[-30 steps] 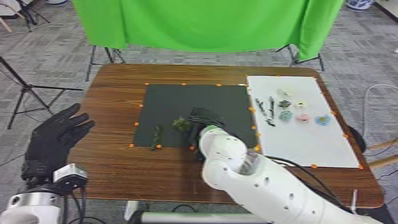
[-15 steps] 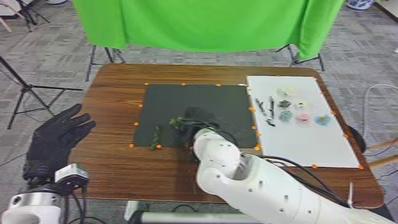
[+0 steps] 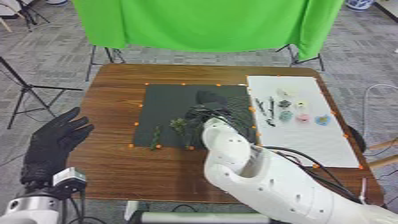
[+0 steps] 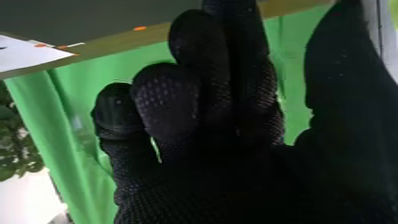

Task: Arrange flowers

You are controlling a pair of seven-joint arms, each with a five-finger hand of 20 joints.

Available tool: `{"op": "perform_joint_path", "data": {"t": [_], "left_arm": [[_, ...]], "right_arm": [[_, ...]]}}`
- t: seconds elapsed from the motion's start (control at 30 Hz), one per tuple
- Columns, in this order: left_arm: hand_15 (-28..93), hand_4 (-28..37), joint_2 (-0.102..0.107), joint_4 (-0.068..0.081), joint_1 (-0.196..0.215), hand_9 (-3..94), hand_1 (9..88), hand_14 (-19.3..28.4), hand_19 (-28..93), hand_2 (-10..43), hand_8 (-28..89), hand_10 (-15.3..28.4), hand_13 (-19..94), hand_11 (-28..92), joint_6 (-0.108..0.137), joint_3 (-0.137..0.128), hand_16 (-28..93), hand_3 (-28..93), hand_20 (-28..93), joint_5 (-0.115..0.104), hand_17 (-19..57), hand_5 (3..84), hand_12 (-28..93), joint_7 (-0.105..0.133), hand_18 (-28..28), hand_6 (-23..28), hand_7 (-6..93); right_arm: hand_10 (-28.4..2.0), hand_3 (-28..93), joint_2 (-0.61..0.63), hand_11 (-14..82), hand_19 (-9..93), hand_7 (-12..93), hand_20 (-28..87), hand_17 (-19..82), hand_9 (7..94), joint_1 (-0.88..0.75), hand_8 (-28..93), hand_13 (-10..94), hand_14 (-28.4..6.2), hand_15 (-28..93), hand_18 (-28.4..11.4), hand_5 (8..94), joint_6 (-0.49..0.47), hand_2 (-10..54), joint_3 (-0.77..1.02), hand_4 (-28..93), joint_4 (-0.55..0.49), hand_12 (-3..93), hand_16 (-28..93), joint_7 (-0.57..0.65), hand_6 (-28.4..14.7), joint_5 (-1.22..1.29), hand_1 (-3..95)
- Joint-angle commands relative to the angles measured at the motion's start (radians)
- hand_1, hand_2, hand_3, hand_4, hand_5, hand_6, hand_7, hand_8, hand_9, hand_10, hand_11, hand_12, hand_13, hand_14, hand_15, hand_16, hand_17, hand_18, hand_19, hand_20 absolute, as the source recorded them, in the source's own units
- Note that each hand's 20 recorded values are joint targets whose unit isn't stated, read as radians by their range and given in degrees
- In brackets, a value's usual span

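**Right hand released above the black mat; 2 green sprigs near it, blossoms on the white sheet**

The right hand (image 3: 209,107) is over the middle of the black mat (image 3: 169,95), its arm coming in from the near right. In the right wrist view, the hand (image 4: 204,165) is released: the fingers are still loosely curled, the thumb stands apart, and no stem is visible in its grasp. The left hand (image 3: 58,137) is at the near left, by the left edge of the brown tabletop (image 3: 115,175), also released, with fingers extended.

On the near left part of the mat lie 2 green sprigs: a slim sprig (image 3: 155,137) to the left and a bushier sprig (image 3: 179,126) to its right, between it and the right hand.

The white sheet (image 3: 306,147) covers the right side of the tabletop. A cream blossom (image 3: 287,92) is at the far end of the group, with a dark green piece (image 3: 284,104) and a pale yellow blossom (image 3: 301,105) nearer. Nearer again, from left to right, are a teal piece (image 3: 286,116), a pink blossom (image 3: 303,118) and a blue blossom (image 3: 322,120). Dark stems (image 3: 272,106) lie to their left.
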Motion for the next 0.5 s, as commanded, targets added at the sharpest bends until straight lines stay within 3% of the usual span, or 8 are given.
{"op": "perform_joint_path", "data": {"t": [0.03, 0.3, 0.4, 0.5], "left_arm": [[50, -18.6, 0.007, -0.014, 0.052, 39.5, 25.4, 26.8, 63, 4.2, -10, 20.2, 30, 27, 0.032, 0.0, -9, 83, -6, -0.014, -5.8, 42.7, 10, 0.038, 24.0, 11.6, 15.2], [50, -18.6, 0.013, -0.014, 0.048, 39.4, 25.3, 26.8, 62, 4.3, -10, 20.3, 30, 27, 0.031, 0.014, -9, 83, -6, -0.01, -5.8, 42.7, 10, 0.038, 23.8, 11.6, 15.2], [51, -18.6, 0.013, -0.014, 0.049, 39.5, 25.3, 27.3, 62, 4.2, -10, 20.2, 31, 27, 0.032, 0.025, -9, 83, -6, -0.01, -5.8, 42.7, 10, 0.037, 23.8, 11.6, 15.2], [52, -18.7, 0.008, -0.012, 0.034, 39.5, 25.3, 27.3, 62, 4.3, -10, 20.2, 31, 27, 0.018, 0.033, -10, 83, -6, -0.001, -5.8, 42.7, 10, 0.02, 23.8, 11.6, 15.2]], "right_arm": [[-21.1, 80, 0.087, 44.8, 93, 22, 44, 34, 70.1, -0.053, -13, 68, -17.1, 79, -28.4, 73.5, -0.1, -9.5, 0.17, -26, -0.08, 18.2, 15, -0.03, -5.3, 0.078, 29.5], [-22.6, 80, 0.247, 38.2, 93, 18, 44, 34, 64.3, -0.079, -13, 65, -18.1, 82, -28.4, 63.4, -0.062, -9.5, 0.273, -26, -0.084, 16.0, 13, 0.032, -8.0, 0.174, 28.6], [-22.5, 80, 0.286, 42.2, 93, 17, 50, 35, 63.9, -0.07, -13, 67, -17.5, 88, -28.4, 60.0, -0.066, -9.5, 0.278, -26, -0.052, 17.1, 14, 0.048, -8.2, 0.191, 28.3], [-22.6, 80, 0.337, 43.4, 93, 17, 51, 36, 63.5, -0.071, -13, 67, -17.3, 89, -28.4, 58.3, -0.033, -9.5, 0.271, -26, -0.039, 17.2, 15, 0.072, -8.4, 0.196, 28.1]]}}
